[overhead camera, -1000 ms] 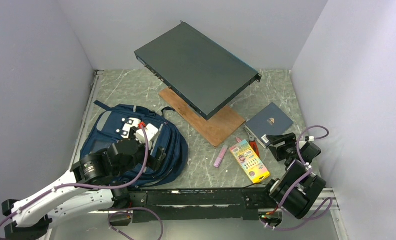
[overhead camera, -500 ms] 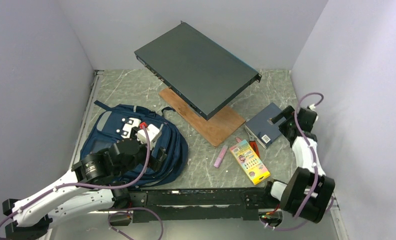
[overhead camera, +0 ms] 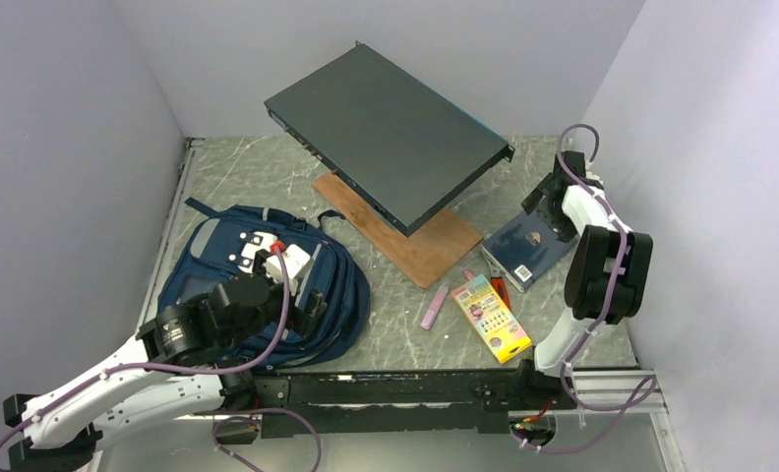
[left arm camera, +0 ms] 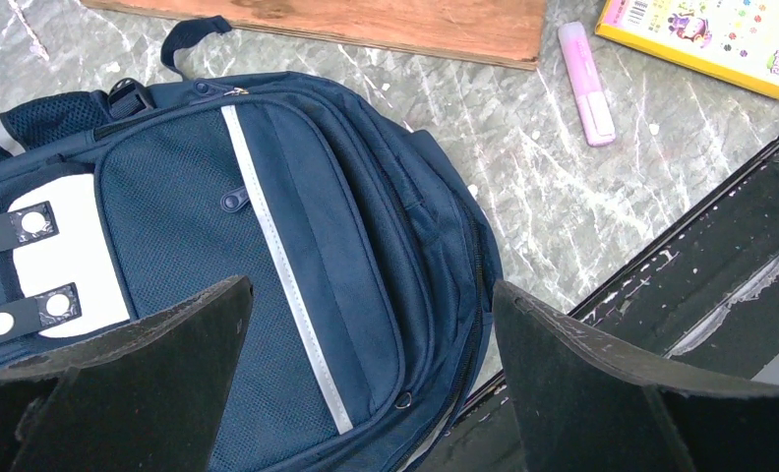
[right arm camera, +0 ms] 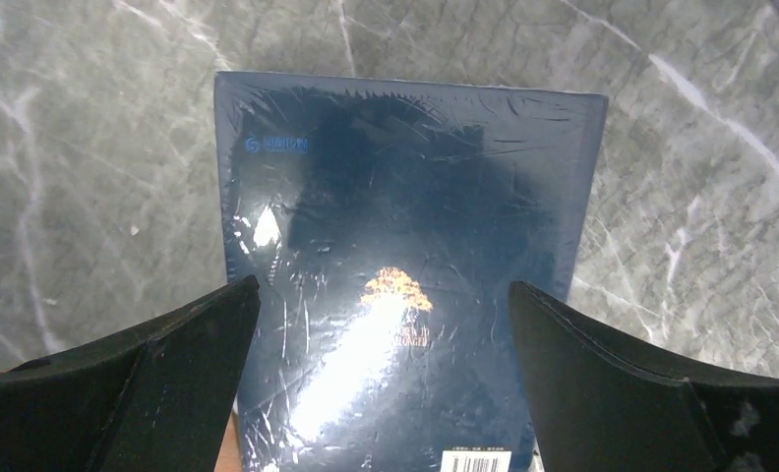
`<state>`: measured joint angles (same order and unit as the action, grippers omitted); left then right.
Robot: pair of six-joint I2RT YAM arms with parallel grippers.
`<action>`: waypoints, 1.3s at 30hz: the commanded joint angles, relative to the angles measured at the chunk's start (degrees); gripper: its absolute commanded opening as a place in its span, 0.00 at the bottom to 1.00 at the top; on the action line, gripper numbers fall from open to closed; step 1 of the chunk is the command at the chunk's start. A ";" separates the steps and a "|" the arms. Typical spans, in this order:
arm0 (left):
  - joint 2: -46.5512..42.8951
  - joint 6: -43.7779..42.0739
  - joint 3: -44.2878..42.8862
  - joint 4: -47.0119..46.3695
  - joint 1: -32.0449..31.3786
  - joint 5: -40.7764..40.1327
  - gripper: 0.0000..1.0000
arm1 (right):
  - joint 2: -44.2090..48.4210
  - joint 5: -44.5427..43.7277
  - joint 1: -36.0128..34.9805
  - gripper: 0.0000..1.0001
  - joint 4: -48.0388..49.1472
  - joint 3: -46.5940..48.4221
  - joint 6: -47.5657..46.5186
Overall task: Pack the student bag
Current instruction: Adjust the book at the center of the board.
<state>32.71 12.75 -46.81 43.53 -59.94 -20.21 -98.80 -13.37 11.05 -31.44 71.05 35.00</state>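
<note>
Bag [overhead camera: 268, 280] lay flat at approx 8 o'clock on the table [overhead camera: 248, 177], front pockets up, grey stripe showing. Its handle [overhead camera: 329, 216] pointed to approx 1 o'clock, toward the board [overhead camera: 420, 241]. L gripper [left arm camera: 371, 285] hung over the bag's 5 o'clock part. Fingers were spread wide w/ nothing between them, only navy fabric below. Couldn't tell if any zip was undone.

Over at 3 o'clock, R gripper [right arm camera: 384, 285] hung above the book [right arm camera: 405, 246]. Its fingers were also spread wide and held nothing. Book lay flat on the table, dark blue cover up, shrink-wrapped w/ glare, gold mark mid-cover, barcode at the end farthest from the wrist cam. Whether the fingers touched the book, couldn't tell.

Between the two arms, at approx 5 o'clock, lay a yellow box [overhead camera: 491, 315] w/ cartoon print. A pink marker [overhead camera: 434, 307] sat just beside it at its 9 o'clock, not touching, and near the bag's 3 o'clock edge. A red-handled thing [overhead camera: 501, 291] poked out between box and book, mostly hidden, so no ID on it.

Board lay mid-table. A dark flat unit [overhead camera: 390, 133] sat tilted over it, reaching back toward 12 o'clock.
</note>
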 commanded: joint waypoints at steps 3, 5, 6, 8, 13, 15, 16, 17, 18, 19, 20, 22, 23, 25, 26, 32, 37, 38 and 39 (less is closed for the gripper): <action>-0.18 -0.54 0.22 -1.87 0.26 1.05 0.97 | -6.73 0.29 -0.59 1.00 -4.96 9.06 1.24; 0.17 -0.56 0.22 -1.79 0.26 0.96 0.97 | -8.66 0.52 -0.67 1.00 -5.61 11.14 1.78; 0.31 -0.54 0.15 -1.70 0.26 0.96 0.97 | -9.40 0.27 -0.68 1.00 -5.94 12.03 1.84; 0.55 -0.59 0.14 -1.69 0.24 1.07 0.97 | -10.94 -0.09 -0.63 1.00 -6.25 13.82 1.83; 0.85 -0.65 0.14 -1.69 0.26 1.00 0.98 | -18.94 -3.62 -0.68 1.00 -14.63 24.75 1.86; 0.95 -0.71 0.22 -1.69 0.26 1.01 0.98 | -21.71 -4.43 -0.68 1.00 -17.09 28.64 1.17; 0.98 -0.71 0.22 -1.70 0.26 1.08 0.98 | -22.84 -5.41 -0.70 1.00 -18.28 30.37 0.94; 1.10 -0.79 0.22 -1.69 0.33 1.10 0.98 | -24.02 -6.26 -0.74 1.00 -19.30 32.19 0.75; 1.24 -0.80 0.15 -1.65 0.27 1.10 0.98 | -24.58 -6.98 -0.76 1.00 -20.09 33.01 0.57; 1.36 -0.76 0.14 -1.57 0.27 1.10 0.98 | -25.37 -7.33 -0.84 1.00 -20.51 34.09 0.18; 1.42 -0.74 0.14 -1.53 0.28 1.05 0.98 | -25.78 -7.48 -0.85 1.00 -20.72 34.44 -0.40; 1.51 -0.71 0.14 -1.52 0.27 1.02 0.98 | -26.75 -7.93 -0.94 1.00 -21.20 35.37 -1.16; 1.60 -0.71 0.14 -1.52 0.28 1.01 0.98 | -27.39 -8.84 -0.98 1.00 -21.92 36.23 -1.47; 1.65 -0.71 0.14 -1.54 0.27 1.04 0.98 | -28.48 -10.78 -1.45 1.00 -23.42 37.74 -2.42; 1.70 -0.77 0.21 -1.60 0.28 1.05 0.98 | -28.95 -11.53 -1.73 1.00 -23.80 38.17 -3.23; 2.09 -0.80 0.14 -1.52 0.35 1.14 0.98 | -28.95 -12.34 -3.21 0.95 -25.20 36.94 -4.27; 2.39 -0.69 0.14 -1.50 0.35 1.04 0.98 | -19.33 -8.67 -3.23 0.88 -17.33 23.81 -3.15; 2.41 -0.64 0.14 -1.51 0.35 0.98 0.98 | -16.63 -6.78 -3.23 0.88 -14.59 20.26 -3.34; 2.44 -0.67 0.17 -1.53 0.35 0.95 0.98 | -13.56 -5.56 -3.23 0.87 -11.41 16.56 -3.78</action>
<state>34.76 12.73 -46.72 43.55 -59.81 -19.38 -123.68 -22.96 7.49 -48.82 97.41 31.86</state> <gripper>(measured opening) 0.979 0.887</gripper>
